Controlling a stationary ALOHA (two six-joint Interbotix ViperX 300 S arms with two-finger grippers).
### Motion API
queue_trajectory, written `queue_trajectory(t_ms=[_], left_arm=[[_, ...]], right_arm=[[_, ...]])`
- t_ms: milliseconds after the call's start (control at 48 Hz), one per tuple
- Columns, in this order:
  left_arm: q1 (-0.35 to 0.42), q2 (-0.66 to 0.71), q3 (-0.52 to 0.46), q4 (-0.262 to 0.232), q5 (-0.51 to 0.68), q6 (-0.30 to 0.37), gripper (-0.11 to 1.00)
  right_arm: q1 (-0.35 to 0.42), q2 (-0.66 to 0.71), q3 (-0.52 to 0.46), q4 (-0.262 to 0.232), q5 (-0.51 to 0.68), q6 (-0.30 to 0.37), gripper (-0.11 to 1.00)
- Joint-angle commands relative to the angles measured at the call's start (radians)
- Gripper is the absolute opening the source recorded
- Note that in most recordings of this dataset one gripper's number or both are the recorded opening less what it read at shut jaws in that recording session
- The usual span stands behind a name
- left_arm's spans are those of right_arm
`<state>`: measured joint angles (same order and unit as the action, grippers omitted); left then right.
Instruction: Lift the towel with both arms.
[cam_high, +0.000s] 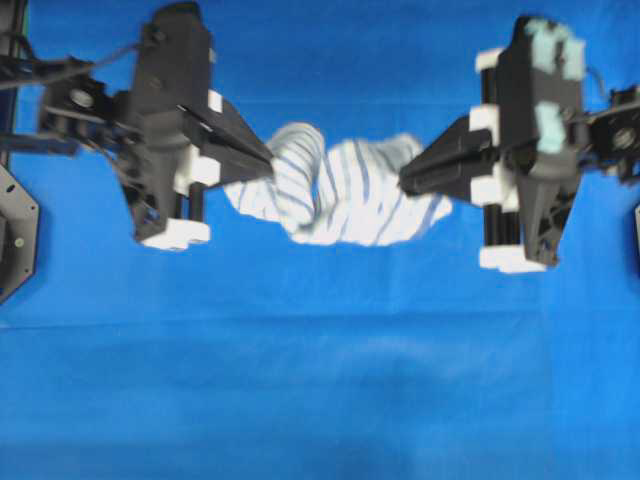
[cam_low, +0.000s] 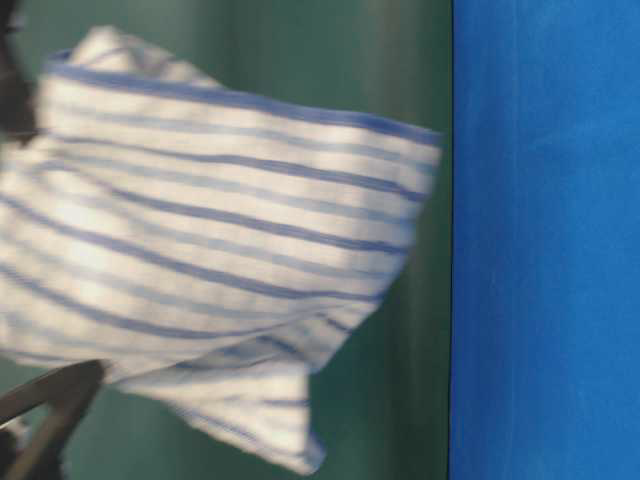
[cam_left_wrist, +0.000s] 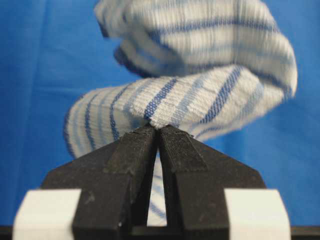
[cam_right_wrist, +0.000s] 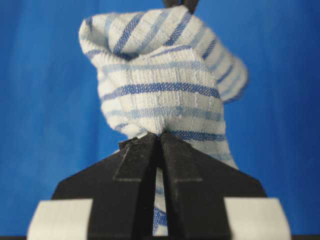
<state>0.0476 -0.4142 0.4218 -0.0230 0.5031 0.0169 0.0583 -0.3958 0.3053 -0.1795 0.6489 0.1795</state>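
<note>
Overhead, the towel (cam_high: 340, 190) is seen stretched and twisted between the two grippers, nearer the far edge of the blue cover (cam_high: 320, 380). Its left end is pinched by the left gripper (cam_high: 262, 160), whose jaws are closed on the cloth. Its right end is clamped likewise by the right gripper (cam_high: 408, 180). At table level, the towel (cam_low: 210, 250) is seen hanging clear of the cover.

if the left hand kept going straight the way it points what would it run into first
The towel it already pinches. Beyond that, the left hand points down and across, below the right hand, which grips the towel's other end, so probably the table top next; depth is hard to judge.
</note>
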Motion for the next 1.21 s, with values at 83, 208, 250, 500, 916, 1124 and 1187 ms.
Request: queue_trajectory(t_ms=[83,208,250,500,916,1124,1187], left_arm=[[0.005,-0.055,-0.074,0.002,0.051,0.000,0.01],[0.005,-0.084,-0.117,0.005,0.067,0.000,0.01],[0.005,-0.092,-0.127,0.008,0.072,0.000,0.01],[0.015,-0.114,-0.140,0.009,0.091,0.000,0.01],[0.018,-0.098,-0.143,0.009,0.074,0.048,0.04],[0.018,-0.106,-0.133,0.008,0.038,0.051,0.52],[0.018,-0.109,-0.124,0.008,0.034,0.051,0.72]], right_arm=[[-0.008,-0.018,-0.130,-0.032,0.046,-0.008,0.03],[-0.023,-0.018,-0.173,-0.040,0.051,-0.011,0.03],[-0.028,-0.018,-0.186,-0.040,0.052,-0.011,0.03],[-0.038,-0.014,-0.209,-0.040,0.052,-0.014,0.03],[-0.075,-0.006,-0.215,-0.040,0.052,-0.025,0.04],[-0.077,-0.006,-0.209,-0.043,0.058,-0.015,0.33],[-0.077,-0.006,-0.202,-0.048,0.064,-0.015,0.52]])
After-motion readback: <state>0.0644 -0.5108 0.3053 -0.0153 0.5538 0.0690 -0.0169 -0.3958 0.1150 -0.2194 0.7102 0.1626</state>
